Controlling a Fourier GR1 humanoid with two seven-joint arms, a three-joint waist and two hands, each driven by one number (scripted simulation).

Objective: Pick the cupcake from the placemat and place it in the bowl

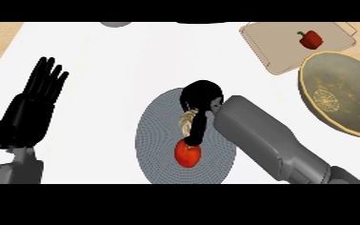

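The cupcake (187,154), with a cream swirl of frosting, lies beside a red tomato on the round grey placemat (158,133) at the middle of the counter. My right hand (202,97) comes in from the lower right and sits over the cupcake's far end. Its dark fingers (198,128) curl down along the frosting, which shows beside them. The tan bowl (330,93) with a speckled inside stands at the right edge, apart from the placemat. At the left edge my left hand (34,105) rests open with fingers up, touching nothing.
A beige cutting board (281,43) lies at the back right, just behind the bowl, with a red bell pepper (310,39) on it. A small grey object (115,24) and a dark one (204,22) peek in at the back edge.
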